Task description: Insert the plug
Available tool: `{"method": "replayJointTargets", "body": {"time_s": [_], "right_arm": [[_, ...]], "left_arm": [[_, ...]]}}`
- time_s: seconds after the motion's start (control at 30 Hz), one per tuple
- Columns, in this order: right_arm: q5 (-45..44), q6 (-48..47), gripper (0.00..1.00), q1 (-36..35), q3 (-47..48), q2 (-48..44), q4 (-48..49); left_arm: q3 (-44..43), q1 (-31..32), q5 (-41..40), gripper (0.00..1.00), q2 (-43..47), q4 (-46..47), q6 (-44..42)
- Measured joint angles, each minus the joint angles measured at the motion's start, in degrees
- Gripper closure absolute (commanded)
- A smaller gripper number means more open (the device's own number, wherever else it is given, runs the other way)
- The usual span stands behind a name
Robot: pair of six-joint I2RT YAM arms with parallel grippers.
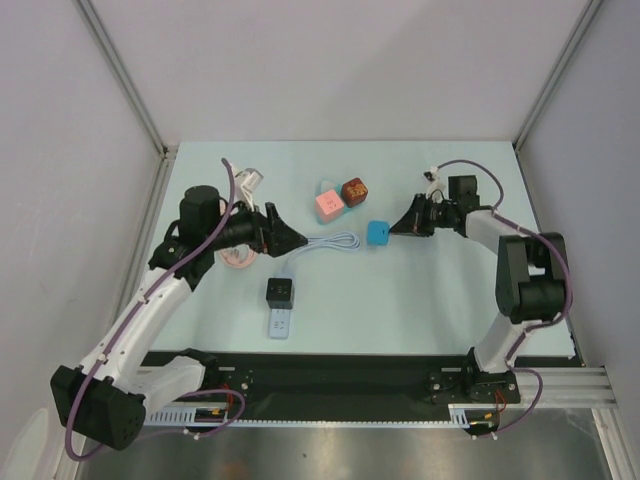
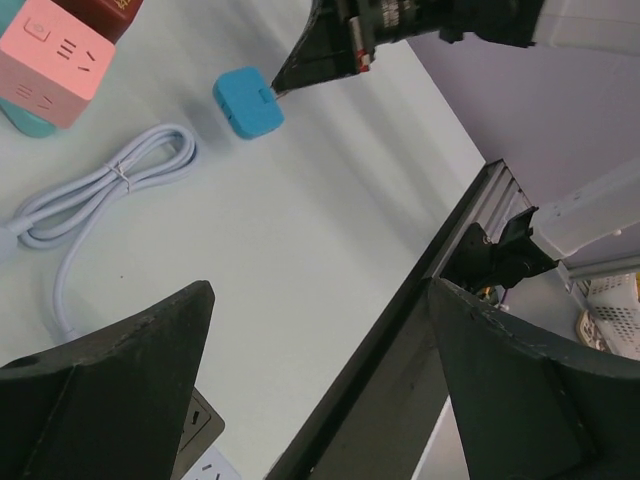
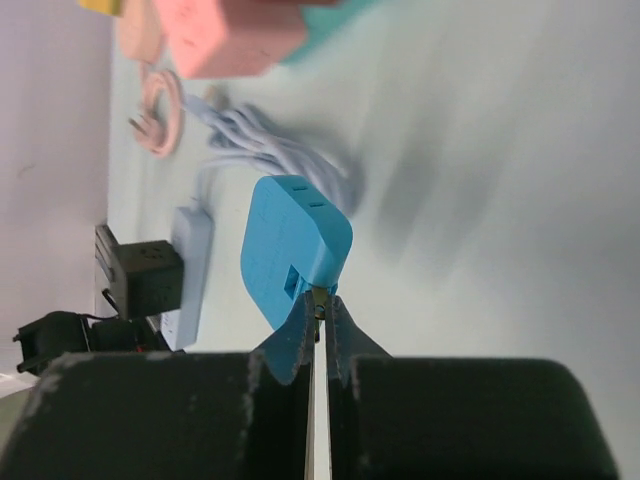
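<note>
Entry, blue plug (image 3: 295, 235): my right gripper (image 3: 320, 302) is pinching its near edge, jaws tight together, apparently for carrying to a socket; my left gripper (image 2: 320, 292) is hanging open, empty.

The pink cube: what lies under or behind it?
A teal object peeks out beside the pink cube; most of it is covered, so what it is cannot be told.

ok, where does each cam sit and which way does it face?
Top external: above and behind the left arm and right arm, looking down on the table; both show.
Left wrist: on left arm, faces right arm; own open fingers at bottom.
Right wrist: looks along its shut fingers at the blue cube.
Shared: blue cube, in all three.
</note>
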State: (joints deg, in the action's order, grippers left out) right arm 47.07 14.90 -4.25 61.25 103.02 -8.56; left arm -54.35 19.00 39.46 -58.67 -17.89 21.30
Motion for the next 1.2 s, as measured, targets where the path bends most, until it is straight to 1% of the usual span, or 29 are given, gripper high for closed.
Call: {"method": "replayJointTargets", "body": {"time_s": [0.13,0.27,0.37,0.5,0.63,0.73,0.87,0.9,0.97,1.0,1.07,1.1,1.17,1.2], "right_arm": [[0.4,3.3,1.00,-0.1,-1.6,-9.2,2.4],[0.3,7.1,1.00,-1.6,-1.7,-17.6,4.5],[0.1,10.9,1.00,-5.6,-2.2,-23.3,7.1],[-1.1,15.2,1.00,-12.4,-2.3,-29.2,10.2],[-3.5,18.0,1.00,-18.6,-2.3,-32.5,11.6],[-5.6,19.6,1.00,-21.2,-2.3,-33.2,11.9],[-7.4,20.4,1.00,-23.7,-2.3,-33.2,11.9],[-7.7,20.5,1.00,-24.2,-2.3,-33.2,11.9],[-8.1,20.7,1.00,-24.9,-2.3,-33.2,11.9],[-8.3,20.8,1.00,-25.2,-2.3,-33.2,11.9],[-8.5,21.1,1.00,-25.6,-2.3,-33.2,12.0],[-8.3,21.2,1.00,-25.7,-2.3,-33.2,12.1],[-7.9,21.5,1.00,-26.0,-2.3,-33.2,12.9],[-7.7,21.6,1.00,-25.9,-2.3,-33.2,13.4]], "left_arm": [[0.0,0.0,0.8,0.11,-2.6,1.6,1.4],[0.0,0.1,4.2,0.13,-5.2,5.3,3.1],[-0.6,1.1,6.3,0.13,-7.9,8.0,3.8],[-3.1,3.7,7.4,0.13,-11.0,9.5,4.0],[-5.6,7.1,7.3,0.13,-12.2,10.4,3.7],[-6.6,8.3,7.3,0.14,-12.4,11.2,3.7],[-7.0,8.8,7.3,0.18,-12.6,12.4,3.7],[-7.0,8.8,7.3,0.26,-12.7,12.9,3.7],[-7.0,8.8,7.5,0.35,-12.8,13.6,4.3],[-7.0,8.8,7.8,0.50,-13.0,14.4,4.7],[-6.9,8.8,8.3,0.67,-13.3,16.2,6.0],[-6.7,8.7,8.6,0.82,-13.3,17.2,6.5],[-6.0,8.6,9.0,1.00,-13.3,19.6,8.3],[-5.3,8.5,9.4,1.00,-13.2,21.5,9.3]]}}
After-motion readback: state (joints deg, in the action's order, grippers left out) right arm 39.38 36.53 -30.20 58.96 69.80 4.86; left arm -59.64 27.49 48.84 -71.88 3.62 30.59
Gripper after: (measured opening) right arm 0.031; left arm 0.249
